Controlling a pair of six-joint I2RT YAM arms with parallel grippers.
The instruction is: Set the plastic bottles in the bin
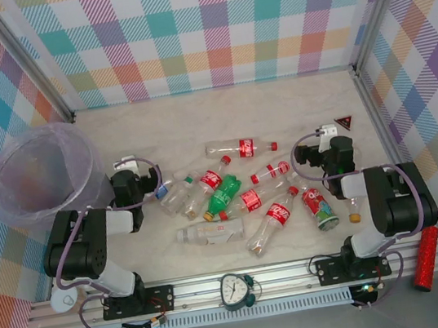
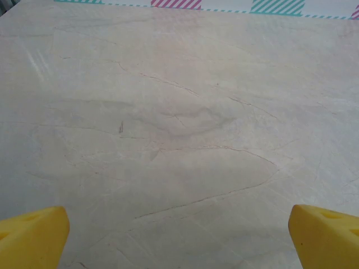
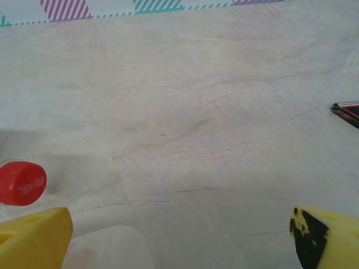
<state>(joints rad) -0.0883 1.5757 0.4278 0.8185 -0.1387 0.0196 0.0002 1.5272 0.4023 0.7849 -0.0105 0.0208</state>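
Flat-lying bottles [image 1: 249, 200] are found at 4 o'clock of the left gripper [image 2: 179, 238] and 8 o'clock of the right gripper [image 3: 182, 241], both jaws spread empty, the bin [image 1: 21, 217] at the left's 9 o'clock.

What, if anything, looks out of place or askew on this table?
The plastic bottles lie jumbled on their sides in the middle of the table. Odd extras: an alarm clock at the middle of the front rail, and a red glittery cylinder at its right end.

The left arm [image 1: 91, 247] and right arm [image 1: 390, 206] are black with pale grey links and lilac cables [image 1: 157, 173]. Their fingers [image 2: 33, 238] are yellow; one right finger [image 3: 325, 238] has a black patch.
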